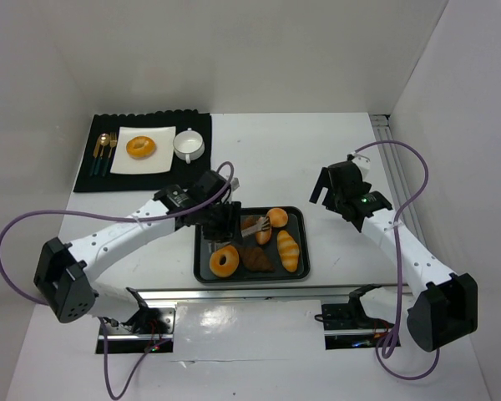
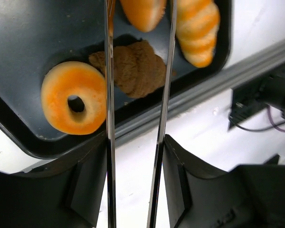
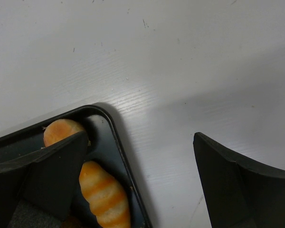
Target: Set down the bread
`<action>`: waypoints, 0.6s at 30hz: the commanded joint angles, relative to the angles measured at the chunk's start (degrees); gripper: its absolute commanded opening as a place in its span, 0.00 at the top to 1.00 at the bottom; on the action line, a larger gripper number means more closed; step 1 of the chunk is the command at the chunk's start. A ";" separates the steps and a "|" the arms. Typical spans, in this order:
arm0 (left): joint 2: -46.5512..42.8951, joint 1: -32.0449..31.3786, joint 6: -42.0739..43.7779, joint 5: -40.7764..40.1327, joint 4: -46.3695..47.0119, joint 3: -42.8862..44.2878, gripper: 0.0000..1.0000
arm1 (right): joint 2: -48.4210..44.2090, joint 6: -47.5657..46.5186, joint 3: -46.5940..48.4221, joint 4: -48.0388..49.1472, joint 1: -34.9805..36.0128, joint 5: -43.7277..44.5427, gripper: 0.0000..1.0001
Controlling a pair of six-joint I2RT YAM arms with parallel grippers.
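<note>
Gripping tongs (image 2: pixel 108 142), the left gripper (image 1: pixel 221 221) is picking bread; next it must squeeze them on the croissant (image 2: pixel 135 69) ahead, while the right gripper (image 3: pixel 138 152) gapes wide.

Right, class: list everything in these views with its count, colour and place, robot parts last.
table: one, white, under everything
mat: one, black, far left of the table
plate: one, white, on the mat
cup: one, white, right of the plate
spoon and fork: one each, gold, left of the plate
tray: one, black, between the arms
doughnuts: two, orange, one in the tray, one on the plate
croissants: two, brown, in the tray, one beside the doughnut
striped roll: one, yellow-orange, tray's right side
round buns: two, orange, tray's far side
tongs: one pair, silver, over the tray
left hand: one, black, shut on the tongs
right hand: one, black, open, above the table right of the tray
</note>
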 commanded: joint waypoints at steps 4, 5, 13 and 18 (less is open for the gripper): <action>4.31 -3.36 -2.67 -8.65 -3.73 4.25 0.42 | -1.23 -0.41 1.75 0.04 0.37 0.69 0.01; 4.31 -3.97 -2.67 -8.66 -3.73 4.25 0.42 | -1.23 -0.41 1.14 0.04 0.37 0.69 0.01; 2.91 -2.84 -1.10 -14.18 -12.14 14.86 0.80 | -1.23 -0.41 1.14 0.04 0.37 0.69 0.01; -0.17 7.52 3.56 -16.74 -16.21 20.15 0.85 | -1.23 -0.41 1.14 1.09 0.37 -0.54 0.01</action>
